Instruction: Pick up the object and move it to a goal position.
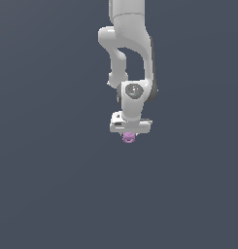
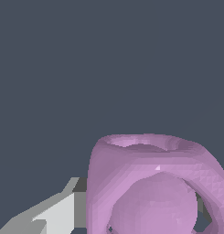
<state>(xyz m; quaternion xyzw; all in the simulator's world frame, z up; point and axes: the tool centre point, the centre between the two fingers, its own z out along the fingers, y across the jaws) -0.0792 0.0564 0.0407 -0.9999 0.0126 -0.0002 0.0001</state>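
Your gripper (image 1: 128, 134) is right on top of the object (image 1: 128, 138).

You see the pink lump poke out just under the white hand, tucked between the fingers. One grey finger (image 2: 63, 210) sits beside it up close. You cannot tell if it is pinched yet. No goal spot shows, so the way to carry it is a guess.

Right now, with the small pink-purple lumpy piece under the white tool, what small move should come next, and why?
Probably a short, slow carry toward the goal, keeping the grip unchanged. The small pink-purple lumpy piece sits directly under the white tool, and the wrist view shows it very close against a light grey finger. It seems gripped, but the contact is not fully visible. No goal marker shows.
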